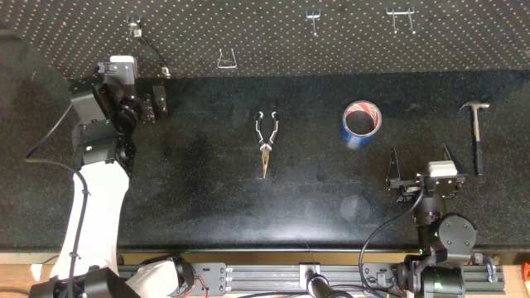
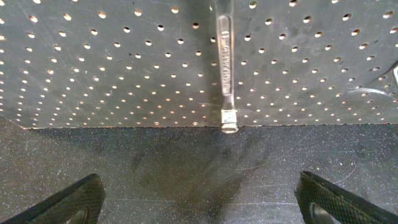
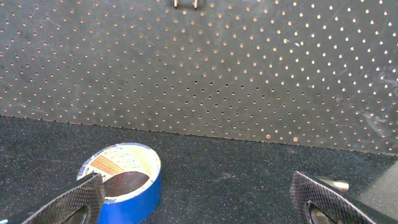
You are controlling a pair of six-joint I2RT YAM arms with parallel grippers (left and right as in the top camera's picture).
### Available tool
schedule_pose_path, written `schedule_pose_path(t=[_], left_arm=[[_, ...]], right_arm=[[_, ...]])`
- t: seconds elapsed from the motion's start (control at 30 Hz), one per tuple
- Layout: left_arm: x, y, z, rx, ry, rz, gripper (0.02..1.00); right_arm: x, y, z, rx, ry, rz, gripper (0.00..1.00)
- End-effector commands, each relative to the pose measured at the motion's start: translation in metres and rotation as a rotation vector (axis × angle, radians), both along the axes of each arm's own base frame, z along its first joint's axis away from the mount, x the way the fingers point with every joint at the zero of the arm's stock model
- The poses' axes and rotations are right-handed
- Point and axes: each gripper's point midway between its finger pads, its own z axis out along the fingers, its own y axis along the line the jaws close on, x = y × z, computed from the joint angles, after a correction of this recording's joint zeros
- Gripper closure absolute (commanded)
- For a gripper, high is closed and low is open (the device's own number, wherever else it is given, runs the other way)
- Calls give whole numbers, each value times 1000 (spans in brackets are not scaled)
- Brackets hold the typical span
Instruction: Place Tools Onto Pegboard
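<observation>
A silver wrench (image 2: pixel 225 68) hangs upright on the pegboard (image 2: pixel 93 62), its lower end just above the black mat; it also appears at the far left in the top view (image 1: pixel 151 51). My left gripper (image 1: pixel 159 101) stands open a short way in front of it, holding nothing. On the mat lie pliers with white handles (image 1: pixel 266 141), a blue tape roll (image 1: pixel 362 122) and a hammer (image 1: pixel 476 132). My right gripper (image 1: pixel 421 164) is open and empty, nearer the front than the tape roll (image 3: pixel 121 177).
Bare hooks stick out of the pegboard: a wire loop (image 1: pixel 227 60), a hook (image 1: pixel 313 16) and a double hook (image 1: pixel 401 16). The black mat (image 1: pixel 199 190) has free room between the tools.
</observation>
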Motion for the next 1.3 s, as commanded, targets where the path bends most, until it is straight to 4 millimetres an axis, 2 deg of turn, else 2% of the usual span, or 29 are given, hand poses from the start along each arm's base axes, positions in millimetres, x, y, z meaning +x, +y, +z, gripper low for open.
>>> schedule_pose_path(t=[0.03,0.07,0.1,0.13,0.17,0.2,0.23,0.3,0.37,0.4,0.43,0.47,0.53,0.6,0.67,0.7,0.77,0.9,1.0,1.07,1.2,1.3], left_arm=[[-13,-2,21,3,-27,12,23],[-22,-14,31,-30,-37,-37,23],[-43,-45,34,-131,-8,-156,23],[-44,-45,40,-123,-27,-155,102],[-44,-53,48,-140,-53,-193,132],[-50,-73,48,-190,-43,-272,23],[-57,-93,39,-232,17,-300,23],[-82,-124,10,-303,219,-178,23],[-103,-159,-4,-320,319,-84,23],[-105,-169,-4,-324,321,-71,23],[-108,-192,-14,-319,371,-99,20],[-108,-202,-20,-304,397,-124,23],[-100,-229,-33,-265,446,-181,23],[-73,-271,-35,-306,377,-263,23],[-72,-292,-46,-308,408,-308,23],[-73,-296,-52,-313,445,-289,23],[-78,-276,-64,-317,577,-21,23],[-77,-272,-77,-221,693,38,23],[-73,-269,-91,-178,759,38,23],[-69,-269,-96,-121,787,-80,23],[-62,-251,-103,-105,804,-63,23],[-55,-253,-117,-105,808,-56,25]], right_arm=[[0,-2,-1,-10,-2,-10,27],[0,-2,-1,-10,-2,-10,25],[0,-2,-1,-10,-2,-10,25],[0,-2,-1,-10,-2,-10,25],[0,-2,-1,-10,-2,-10,25],[0,-2,-1,-10,-2,-10,25],[0,-2,-1,-10,-2,-10,25],[0,-2,-1,-10,-2,-10,25],[0,-2,-1,-10,-2,-10,25],[0,-2,-1,-10,-2,-10,25],[0,-2,-1,-10,-2,-10,25],[0,-2,-1,-10,-2,-10,25],[0,-2,-1,-10,-2,-10,25],[0,-2,-1,-10,-2,-10,25],[0,-2,-1,-10,-2,-10,25],[0,-2,-1,-10,-2,-10,25],[0,-2,-1,-10,-2,-10,25],[0,-2,-1,-10,-1,-10,25],[0,-2,-1,-10,-2,-10,25],[0,-2,-1,-10,-2,-10,25],[0,-2,-1,-10,-2,-10,25],[0,-2,-1,-10,-2,-10,25]])
